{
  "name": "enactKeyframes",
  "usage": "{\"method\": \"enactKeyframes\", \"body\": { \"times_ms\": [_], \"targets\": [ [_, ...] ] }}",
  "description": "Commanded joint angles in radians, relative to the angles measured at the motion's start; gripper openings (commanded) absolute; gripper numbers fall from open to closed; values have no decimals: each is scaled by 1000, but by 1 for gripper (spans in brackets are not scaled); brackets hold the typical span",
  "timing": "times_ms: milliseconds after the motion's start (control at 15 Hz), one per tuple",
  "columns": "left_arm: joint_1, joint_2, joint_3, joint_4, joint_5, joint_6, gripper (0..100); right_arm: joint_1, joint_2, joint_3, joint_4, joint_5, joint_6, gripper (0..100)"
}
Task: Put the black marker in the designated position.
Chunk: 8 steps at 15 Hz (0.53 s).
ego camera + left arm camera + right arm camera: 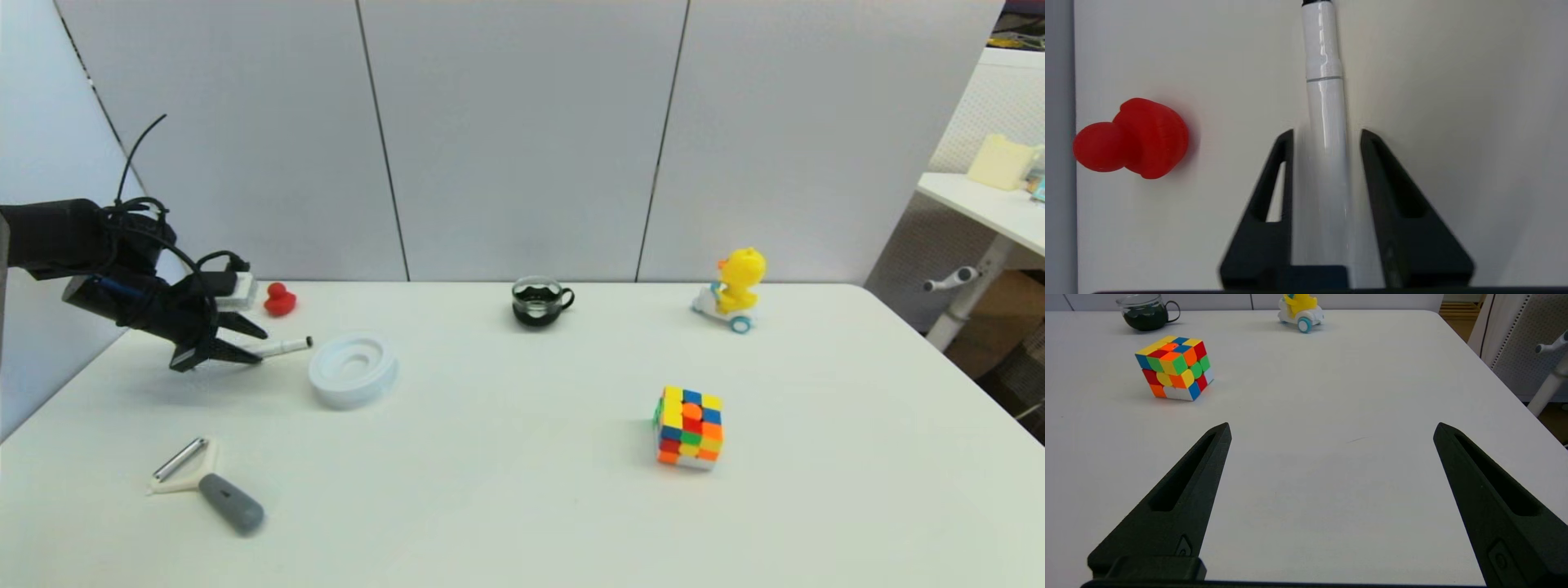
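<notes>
Two black fingers of the left gripper are opening around the black marker near the table's far left, between a red duck and a white ring dish, while the right gripper sits wide open.

Head cam overhead; wrist cams close-in

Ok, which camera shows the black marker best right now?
Left wrist view: the black marker fills the frame, between the opening fingers of the left tool. Head view shows only its end past the tool; right wrist view shows none.
</notes>
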Motion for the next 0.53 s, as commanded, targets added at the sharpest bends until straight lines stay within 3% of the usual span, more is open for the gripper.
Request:
{"method": "enactKeyframes", "body": {
  "times_ms": [67, 200, 333, 467, 533],
  "targets": [
    [-1, -45, 1, 7, -9, 8, 100, 0, 1, 0, -1, 1, 1, 100],
    [-4, -94, 1, 7, -12, -24, 100, 0, 1, 0, -1, 1, 1, 100],
    [-15, -249, 8, 10, -7, -212, 100, 0, 1, 0, -1, 1, 1, 100],
    [-50, -454, 8, -2, 59, -598, 100, 0, 1, 0, -1, 1, -1, 100],
    [-90, -549, 7, -44, 146, -825, 100, 0, 1, 0, -1, 1, 1, 100]
  ]
}}
